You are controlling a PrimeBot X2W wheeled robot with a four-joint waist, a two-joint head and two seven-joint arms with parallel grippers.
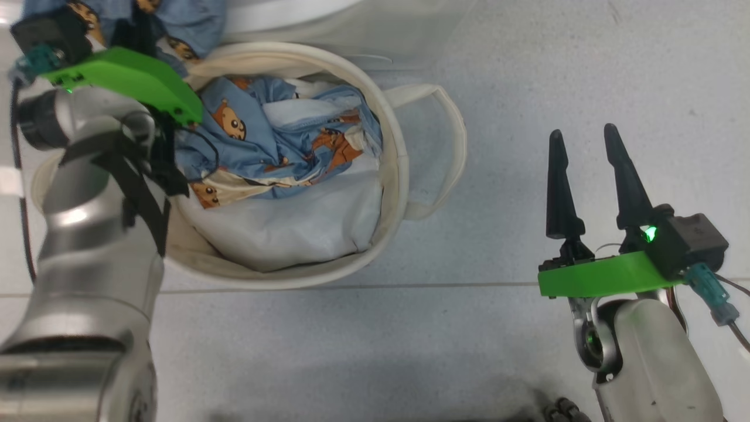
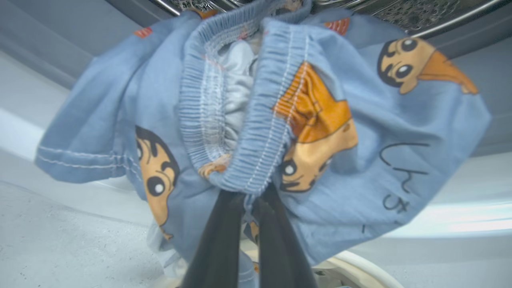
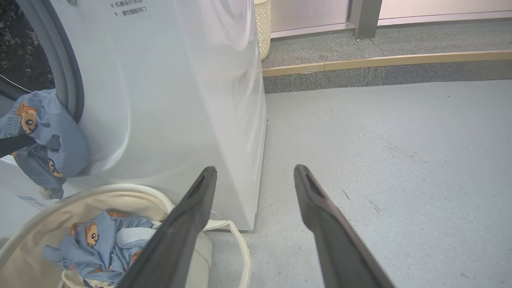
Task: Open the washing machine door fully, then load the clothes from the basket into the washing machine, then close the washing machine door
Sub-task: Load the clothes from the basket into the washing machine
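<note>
At the upper left of the head view, the left arm reaches up past the basket's left edge. In the left wrist view, the left claw (image 2: 250, 196) is closed on a light blue garment (image 2: 340, 160), its two dark fingers pinched into the gathered elastic band. The garment hangs bunched around the fingertips, just below the steel drum (image 2: 420, 12) at the top of the frame. At the far left of the right wrist view, the same garment dangles in front of the opening of the washing machine (image 3: 180, 100).

In the middle of the head view, the basket (image 1: 392, 176) stands on the floor (image 1: 527, 70). More clothes (image 1: 275, 140) lie crumpled inside it on a white liner (image 1: 293, 228).

At the lower right, the right claw (image 1: 583, 130) is spread open and holds nothing. It is over bare floor, well apart from the basket.
</note>
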